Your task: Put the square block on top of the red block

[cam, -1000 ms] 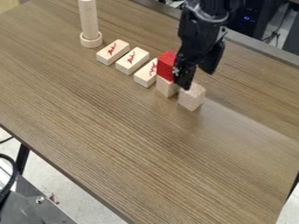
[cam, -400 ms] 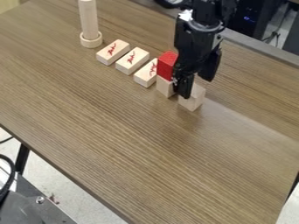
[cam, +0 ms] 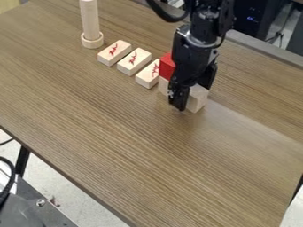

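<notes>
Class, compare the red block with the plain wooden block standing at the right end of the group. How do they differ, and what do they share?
The red block is painted; the plain block is pale wood. The red block sits raised on another wooden block, while the plain block stands directly on the table. Both are flat-sided.

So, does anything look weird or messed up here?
Nothing on the table looks spilled or broken. The three blocks with red marks are lined up neatly. The only odd bit is a small dark smudge on the floor, and I can't tell what it is.
</notes>
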You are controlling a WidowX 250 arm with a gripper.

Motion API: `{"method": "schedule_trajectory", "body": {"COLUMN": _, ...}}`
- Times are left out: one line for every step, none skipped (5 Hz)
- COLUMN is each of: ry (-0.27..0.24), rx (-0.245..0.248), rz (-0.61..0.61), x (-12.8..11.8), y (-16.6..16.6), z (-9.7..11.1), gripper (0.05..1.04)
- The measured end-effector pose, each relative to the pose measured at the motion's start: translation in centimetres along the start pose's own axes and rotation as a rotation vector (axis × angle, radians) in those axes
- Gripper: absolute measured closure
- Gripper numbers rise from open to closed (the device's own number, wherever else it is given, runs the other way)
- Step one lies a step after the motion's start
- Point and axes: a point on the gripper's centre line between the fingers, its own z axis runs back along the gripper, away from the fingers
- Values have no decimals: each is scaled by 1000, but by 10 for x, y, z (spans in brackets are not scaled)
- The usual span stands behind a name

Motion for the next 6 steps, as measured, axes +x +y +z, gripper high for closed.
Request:
{"method": "schedule_trajectory", "body": {"ry": -4, "rx": 8, "rz": 29, "x": 2, "y": 2, "z": -1, "gripper": 416}}
{"method": "schedule_trajectory", "body": {"ry": 21, "rx": 6, "rz": 21, "x": 0, "y": 0, "z": 1, "gripper": 501}}
{"method": "schedule_trajectory", "body": {"ry": 65, "rx": -84, "rz": -5, "x": -1, "y": -20, "z": 30, "gripper": 502}}
{"method": "schedule_trajectory", "body": {"ry": 103, "rx": -194, "rz": 13, "x": 9, "y": -41, "z": 76, "gripper": 502}}
{"method": "schedule_trajectory", "body": {"ry": 98, "rx": -244, "rz": 48, "x": 26, "y": -53, "z": 105, "gripper": 502}}
{"method": "schedule_trajectory", "body": {"ry": 90, "rx": -257, "rz": 64, "x": 46, "y": -55, "z": 113, "gripper": 502}}
